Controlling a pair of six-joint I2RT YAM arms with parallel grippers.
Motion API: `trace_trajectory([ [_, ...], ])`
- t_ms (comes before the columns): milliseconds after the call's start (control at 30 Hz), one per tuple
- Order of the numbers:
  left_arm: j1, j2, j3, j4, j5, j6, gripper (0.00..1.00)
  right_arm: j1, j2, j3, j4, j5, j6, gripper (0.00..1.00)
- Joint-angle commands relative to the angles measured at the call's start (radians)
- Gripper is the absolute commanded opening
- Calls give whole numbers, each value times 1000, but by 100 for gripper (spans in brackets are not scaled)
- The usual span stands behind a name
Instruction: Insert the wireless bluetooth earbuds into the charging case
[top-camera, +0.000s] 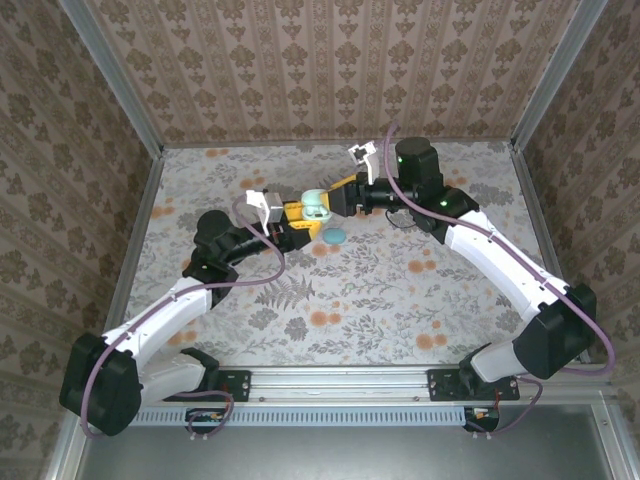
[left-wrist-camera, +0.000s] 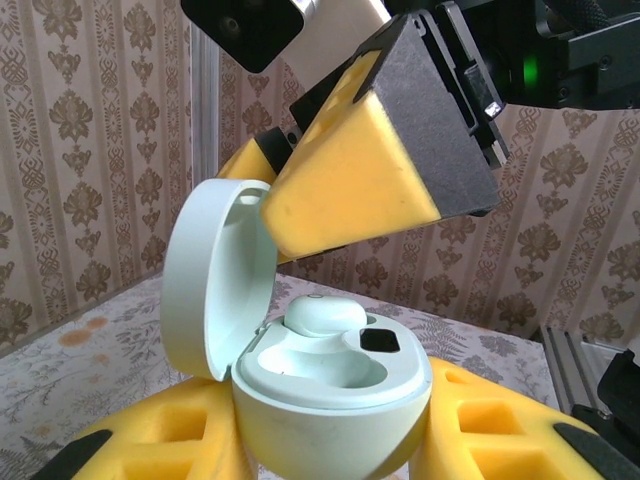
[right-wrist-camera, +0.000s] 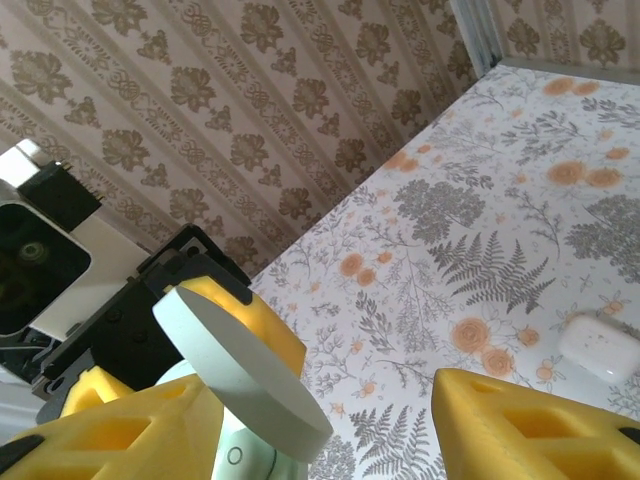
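Observation:
My left gripper (left-wrist-camera: 330, 445) is shut on a pale green charging case (left-wrist-camera: 335, 400) and holds it upright, its yellow fingers (left-wrist-camera: 500, 430) pressed to both sides. The lid (left-wrist-camera: 215, 280) stands open on the left. One pale green earbud (left-wrist-camera: 325, 317) sits in the far socket; the near socket (left-wrist-camera: 320, 368) is bare. My right gripper (right-wrist-camera: 330, 440) is open just above the case, with nothing between its fingers (right-wrist-camera: 540, 430). One right finger (left-wrist-camera: 370, 170) hangs over the open lid (right-wrist-camera: 240, 370). In the top view, both grippers (top-camera: 345, 195) meet at the case (top-camera: 316, 208) mid-table.
A small teal oval object (top-camera: 333, 236) lies on the floral tabletop just in front of the held case. Patterned walls (top-camera: 330, 70) enclose the table on three sides.

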Motion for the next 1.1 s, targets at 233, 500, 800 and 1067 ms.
trace_trajectory([
  [233, 0, -32, -6, 64, -74, 14, 26, -8, -70, 11, -19, -118, 6, 62],
  [500, 9, -38, -12, 66, -83, 13, 26, -47, -126, -42, -19, -90, 58, 61],
  [800, 23, -80, -33, 60, -105, 15, 26, -167, -47, -143, -349, 183, 244, 45],
  [1067, 32, -98, -38, 45, -105, 19, 26, -59, 149, -296, -330, 173, 400, 47],
])
